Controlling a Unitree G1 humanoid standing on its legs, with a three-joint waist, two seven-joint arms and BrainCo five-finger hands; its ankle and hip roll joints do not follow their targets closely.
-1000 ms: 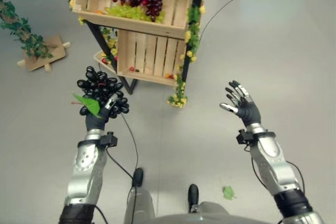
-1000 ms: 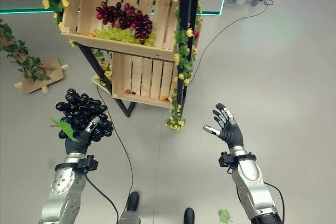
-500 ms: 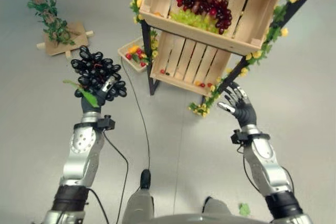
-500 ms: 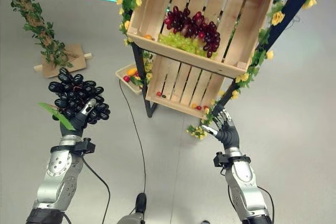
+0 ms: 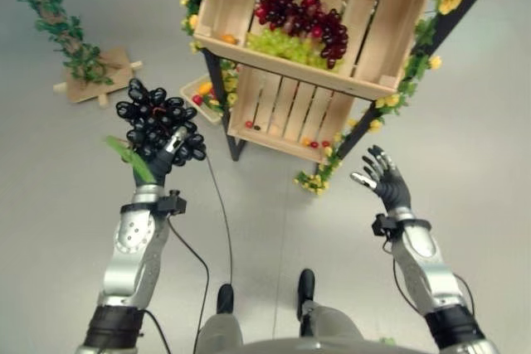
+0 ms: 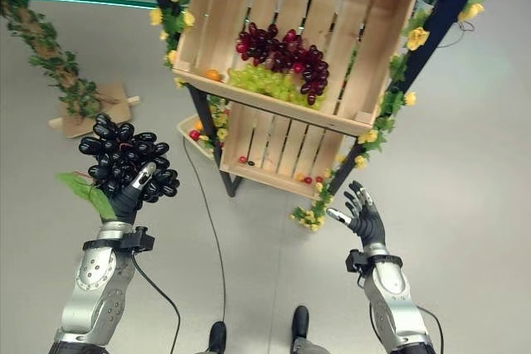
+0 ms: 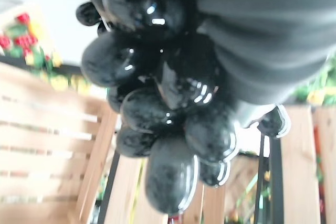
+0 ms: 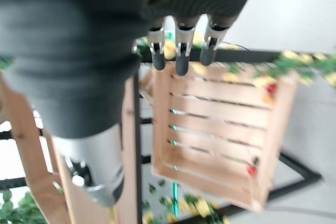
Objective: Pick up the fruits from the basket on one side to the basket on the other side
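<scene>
My left hand is raised at the left and shut on a bunch of black grapes with a green leaf; the same black grapes hang past the hand in the left wrist view. The upper wooden crate of the stand holds dark red grapes lying on green grapes. The lower crate holds a few small red fruits. My right hand is lifted at the right, open and holding nothing, below the stand's right corner.
A black metal frame wound with yellow flowers and leaves carries the crates. A small tray of mixed fruit lies on the floor behind the stand's left leg. A leafy garland on a wooden base stands at the far left.
The camera has shifted, so the stand sits differently in view. My left hand still holds the black grapes up; the right hand stays open, now lower against the stand.
</scene>
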